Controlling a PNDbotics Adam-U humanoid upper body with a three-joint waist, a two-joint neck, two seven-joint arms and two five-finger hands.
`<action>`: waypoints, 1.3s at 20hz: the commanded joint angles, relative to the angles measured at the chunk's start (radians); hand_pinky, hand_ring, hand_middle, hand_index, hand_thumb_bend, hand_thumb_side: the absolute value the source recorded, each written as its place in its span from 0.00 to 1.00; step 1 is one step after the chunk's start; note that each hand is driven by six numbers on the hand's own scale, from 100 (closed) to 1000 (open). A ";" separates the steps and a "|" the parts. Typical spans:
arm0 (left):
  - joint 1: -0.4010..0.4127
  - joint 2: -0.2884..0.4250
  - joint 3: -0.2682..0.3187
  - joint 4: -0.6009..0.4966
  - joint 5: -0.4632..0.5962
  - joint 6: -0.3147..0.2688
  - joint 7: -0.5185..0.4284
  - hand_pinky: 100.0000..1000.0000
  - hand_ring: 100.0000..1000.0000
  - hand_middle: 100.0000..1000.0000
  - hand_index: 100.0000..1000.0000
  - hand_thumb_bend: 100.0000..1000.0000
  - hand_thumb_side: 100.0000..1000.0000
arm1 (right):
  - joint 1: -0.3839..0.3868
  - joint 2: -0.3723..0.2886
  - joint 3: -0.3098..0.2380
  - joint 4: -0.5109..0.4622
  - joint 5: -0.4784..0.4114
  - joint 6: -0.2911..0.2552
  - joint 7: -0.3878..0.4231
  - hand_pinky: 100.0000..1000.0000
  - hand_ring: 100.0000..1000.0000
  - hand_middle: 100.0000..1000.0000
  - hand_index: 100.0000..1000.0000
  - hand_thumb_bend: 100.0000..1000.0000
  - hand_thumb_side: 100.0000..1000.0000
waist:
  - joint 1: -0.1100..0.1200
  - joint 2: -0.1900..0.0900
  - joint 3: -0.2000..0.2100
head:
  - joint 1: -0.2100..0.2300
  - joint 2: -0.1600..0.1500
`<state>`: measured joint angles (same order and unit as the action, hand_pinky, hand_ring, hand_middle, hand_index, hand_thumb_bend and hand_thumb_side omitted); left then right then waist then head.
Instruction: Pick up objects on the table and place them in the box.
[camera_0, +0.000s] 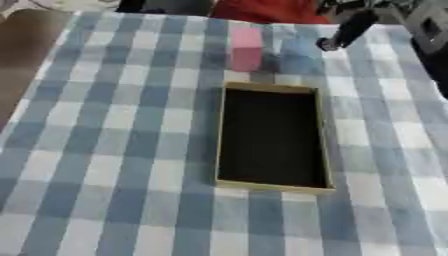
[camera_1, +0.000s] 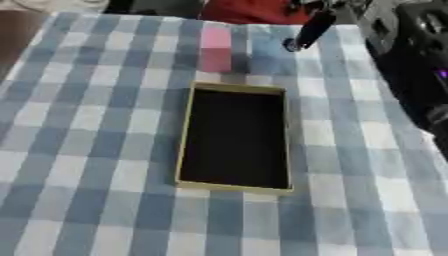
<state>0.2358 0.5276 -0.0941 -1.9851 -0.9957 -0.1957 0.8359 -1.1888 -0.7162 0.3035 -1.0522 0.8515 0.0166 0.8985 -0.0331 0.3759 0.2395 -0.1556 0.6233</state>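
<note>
At the box's (camera_0: 273, 186) 12 o'clock: pink block (camera_0: 247, 48), ungrasped; right hand (camera_0: 350, 29) at 1 o'clock, finger state unclear.

light: even, soft | shadows: faint | focus: blurred throughout | glare: none

A box (camera_0: 271, 90) lies near the middle of the tabletop (camera_0: 105, 150), its long sides running from the near edge toward the far edge. Just behind it, toward the far edge, stands a block (camera_0: 246, 48), apart from the box's rim. The right hand (camera_0: 350, 29) hangs over the far right corner, right of the block.
</note>
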 joint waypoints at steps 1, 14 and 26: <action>-0.002 0.011 0.008 -0.015 -0.006 0.001 -0.003 0.63 0.61 0.46 0.65 0.00 0.32 | -0.028 -0.025 0.000 -0.022 -0.041 0.005 0.008 0.93 0.94 0.95 1.00 0.09 0.46 | 0.003 -0.015 0.000 | -0.001 -0.009; -0.011 -0.011 0.002 -0.015 -0.021 0.009 -0.014 0.63 0.61 0.46 0.65 0.00 0.33 | -0.043 0.000 0.020 -0.024 -0.001 -0.003 -0.005 0.94 0.96 0.98 1.00 0.17 0.47 | -0.003 0.012 0.010 | -0.012 -0.014; -0.019 -0.034 -0.007 -0.015 -0.040 0.017 -0.023 0.63 0.60 0.46 0.65 0.00 0.34 | -0.048 0.012 0.028 -0.015 0.033 -0.015 -0.014 0.95 0.97 0.99 1.00 0.18 0.44 | -0.003 0.043 0.021 | -0.027 -0.036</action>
<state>0.2194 0.4833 -0.1016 -1.9851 -1.0324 -0.1795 0.8145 -1.2111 -0.6892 0.3385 -1.0592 0.8700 0.0026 0.8893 -0.0389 0.4382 0.2602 -0.1786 0.6011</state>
